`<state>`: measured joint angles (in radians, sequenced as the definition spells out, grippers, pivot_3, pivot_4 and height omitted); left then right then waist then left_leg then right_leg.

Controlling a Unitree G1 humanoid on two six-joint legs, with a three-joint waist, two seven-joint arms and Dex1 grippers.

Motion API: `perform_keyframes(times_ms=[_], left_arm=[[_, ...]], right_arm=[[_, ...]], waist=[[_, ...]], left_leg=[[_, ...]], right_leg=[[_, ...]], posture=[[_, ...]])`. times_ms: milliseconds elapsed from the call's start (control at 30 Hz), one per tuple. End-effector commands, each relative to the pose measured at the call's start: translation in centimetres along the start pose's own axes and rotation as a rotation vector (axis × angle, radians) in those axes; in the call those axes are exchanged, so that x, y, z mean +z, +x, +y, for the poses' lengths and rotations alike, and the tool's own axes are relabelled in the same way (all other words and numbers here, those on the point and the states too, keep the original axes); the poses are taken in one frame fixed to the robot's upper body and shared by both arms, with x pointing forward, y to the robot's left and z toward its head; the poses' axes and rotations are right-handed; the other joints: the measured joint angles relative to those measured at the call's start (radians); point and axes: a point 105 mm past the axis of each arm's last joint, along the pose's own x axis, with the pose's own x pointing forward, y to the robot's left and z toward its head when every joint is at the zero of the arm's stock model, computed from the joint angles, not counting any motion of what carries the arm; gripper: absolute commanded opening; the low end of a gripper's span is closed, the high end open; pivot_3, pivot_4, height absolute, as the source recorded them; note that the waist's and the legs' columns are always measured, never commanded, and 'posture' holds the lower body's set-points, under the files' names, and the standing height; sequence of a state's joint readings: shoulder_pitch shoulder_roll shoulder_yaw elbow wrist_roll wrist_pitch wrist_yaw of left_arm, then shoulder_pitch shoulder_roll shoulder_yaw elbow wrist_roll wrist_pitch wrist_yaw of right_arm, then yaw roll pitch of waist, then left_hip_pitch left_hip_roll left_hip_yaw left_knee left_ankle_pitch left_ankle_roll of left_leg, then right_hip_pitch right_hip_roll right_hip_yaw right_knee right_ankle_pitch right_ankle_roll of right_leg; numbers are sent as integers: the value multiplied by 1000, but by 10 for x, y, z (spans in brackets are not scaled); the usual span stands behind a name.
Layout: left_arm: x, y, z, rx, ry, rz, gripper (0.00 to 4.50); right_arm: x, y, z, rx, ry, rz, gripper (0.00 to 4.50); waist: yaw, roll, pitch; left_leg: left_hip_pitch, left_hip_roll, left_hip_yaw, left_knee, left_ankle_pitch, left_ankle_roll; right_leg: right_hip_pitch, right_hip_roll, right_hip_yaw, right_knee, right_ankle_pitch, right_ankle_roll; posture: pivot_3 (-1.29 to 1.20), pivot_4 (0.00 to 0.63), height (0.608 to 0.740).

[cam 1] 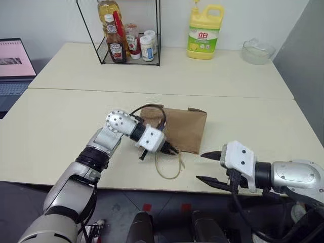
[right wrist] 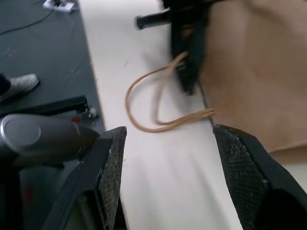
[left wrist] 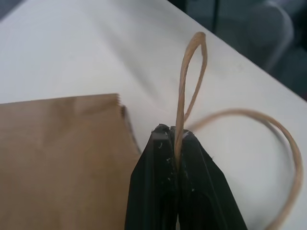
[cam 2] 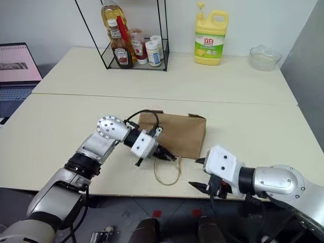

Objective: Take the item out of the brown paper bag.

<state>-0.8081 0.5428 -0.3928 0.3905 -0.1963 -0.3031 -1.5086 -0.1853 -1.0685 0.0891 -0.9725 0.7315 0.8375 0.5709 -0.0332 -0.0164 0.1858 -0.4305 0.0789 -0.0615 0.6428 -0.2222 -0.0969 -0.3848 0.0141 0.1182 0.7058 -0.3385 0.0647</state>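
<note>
Brown paper bag (cam 1: 178, 128) lies flat mid-table. Left gripper (cam 1: 171, 149), at its near edge, is clamped on one cord handle (left wrist: 181, 117); lift gently to open the mouth. Right gripper (cam 1: 208, 166) waits open, near right, empty. Bottles stand at the back.

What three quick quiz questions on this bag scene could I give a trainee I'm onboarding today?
1. True or false: the left gripper is shut on a cord handle of the brown paper bag.
2. The right gripper is: A) open, B) shut?
3. Which bottle stands past the bag, beside the wire rack?

Key: 1 true; 2 A; 3 the yellow detergent jug.
</note>
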Motion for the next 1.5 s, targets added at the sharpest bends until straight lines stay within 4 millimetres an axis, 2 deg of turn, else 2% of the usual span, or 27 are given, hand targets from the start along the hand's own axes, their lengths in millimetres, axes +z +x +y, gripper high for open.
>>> perform_keyframes(times_ms=[33,233,400,667,933,1033,1267,1367,1500], left_arm=[[19,-10,24,118,-76,-64,22],[15,-13,24,173,-139,-69,22],[12,-13,20,173,-147,-63,22],[11,-13,23,194,-156,-73,22],[9,-14,26,217,-156,-72,22],[9,-15,27,225,-156,-71,0],[10,-16,31,243,-166,-74,0],[14,-18,41,296,-199,-102,0],[21,-25,66,397,-279,-148,0]], right_arm=[[8,1,15,87,-194,-11,3030],[-2,18,20,150,-445,-11,3030],[-2,40,8,104,-637,-49,3030],[-16,69,-1,133,-762,-33,3030],[-23,90,-11,126,-773,-5,3030],[-25,94,-12,129,-746,2,2468],[-32,95,-12,146,-734,33,19],[-35,95,-11,155,-713,45,19],[-46,91,-6,195,-687,79,19]], waist=[[0,0,0],[0,0,0],[-1,0,0],[1,0,0],[1,0,0],[1,0,0],[1,0,0],[1,0,0],[3,0,0]], left_leg=[[0,0,0,0,0,0],[0,0,0,1,0,0],[1,0,0,1,0,0],[1,0,0,2,0,0],[1,0,0,2,0,-1],[1,0,0,2,0,-1],[1,0,0,2,0,-1],[1,0,0,2,0,0],[1,-1,0,2,0,0]], right_leg=[[0,0,0,0,0,0],[0,0,0,0,0,0],[0,0,0,2,0,0],[0,0,0,3,0,0],[0,0,0,4,0,0],[0,0,0,4,0,0],[0,0,0,5,0,0],[0,0,0,5,0,0],[0,0,0,5,0,0]], posture=[[0,150,740],[0,150,740],[0,150,740],[0,150,740],[0,150,740],[0,150,740],[0,150,740],[0,150,740],[0,150,740]])
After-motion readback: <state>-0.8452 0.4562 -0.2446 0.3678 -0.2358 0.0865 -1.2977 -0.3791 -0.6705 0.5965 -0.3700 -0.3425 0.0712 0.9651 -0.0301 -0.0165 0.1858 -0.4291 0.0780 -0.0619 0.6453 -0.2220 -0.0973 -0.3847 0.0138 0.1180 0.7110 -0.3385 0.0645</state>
